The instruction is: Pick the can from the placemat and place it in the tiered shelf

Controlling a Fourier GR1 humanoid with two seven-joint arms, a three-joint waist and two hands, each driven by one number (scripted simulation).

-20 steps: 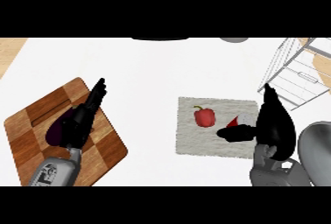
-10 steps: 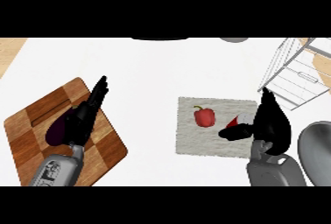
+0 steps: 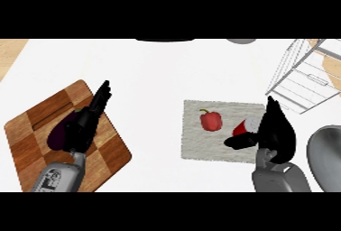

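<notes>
the can [image 3: 244,127], red with a white end, lies at the right edge of the placemat [image 3: 200,149], and the right hand [image 3: 276,135] is right against it. its fingers look straight and the thumb is spread out below the can, so i judge the hand released, not yet grasping. to do this step well, the fingers should curl round the can's body, and the red pepper [image 3: 211,121] just beside it on the mat should not be pushed. then the can has to go up before it travels to the tiered shelf [image 3: 303,79] at the counter's far right corner, because the wire frame can catch it. the left hand [image 3: 85,124] rests with straight fingers over the eggplant [image 3: 58,135] on the cutting board [image 3: 40,135], near the counter's left edge.
</notes>
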